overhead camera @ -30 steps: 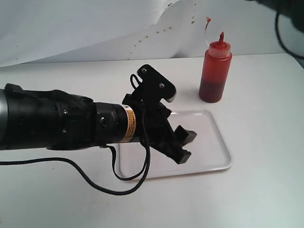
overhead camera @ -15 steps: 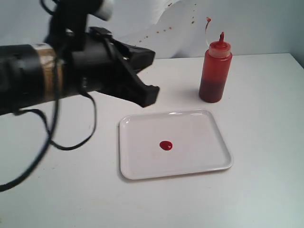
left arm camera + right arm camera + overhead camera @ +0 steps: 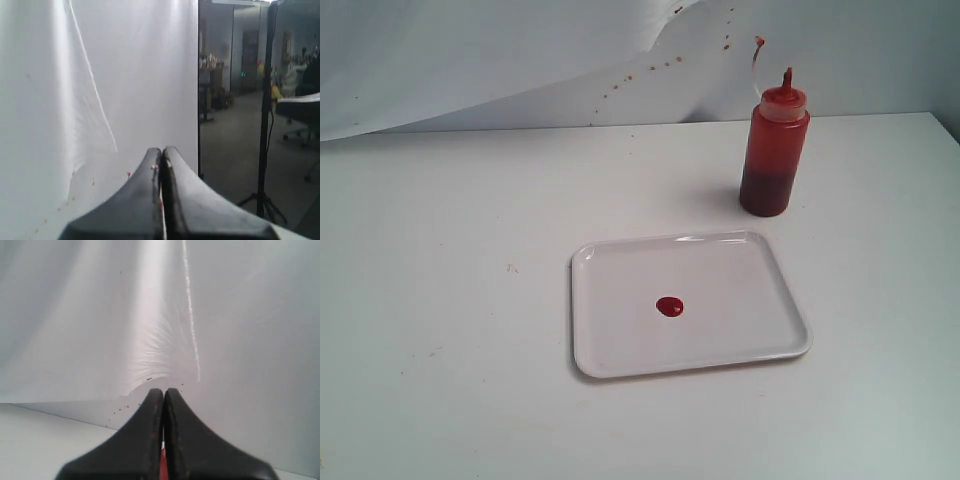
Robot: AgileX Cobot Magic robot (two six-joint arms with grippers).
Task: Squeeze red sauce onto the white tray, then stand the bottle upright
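Observation:
The white tray [image 3: 740, 290] lies flat on the table in the exterior view. A small round blob of red sauce [image 3: 670, 307] sits near its middle. Behind the tray's far right corner the bottle [image 3: 775, 160] stands upright, nozzle cap up, with dark sauce low inside. Neither arm appears in the exterior view. My left gripper [image 3: 162, 150] is shut with nothing in it and faces the white backdrop. My right gripper [image 3: 163, 391] is shut too; a thin red sliver shows low in the slit between its fingers, and I cannot tell what it is.
A white backdrop sheet [image 3: 470, 60] dotted with small red specks hangs behind the table. Past its edge, the left wrist view shows a dim room with a black stand [image 3: 265, 125]. The white tabletop [image 3: 440, 300] surrounds the tray.
The left arm, which hung over the tray a second ago, rose up and to the left and has left the exterior view. The sauce blob is uncovered.

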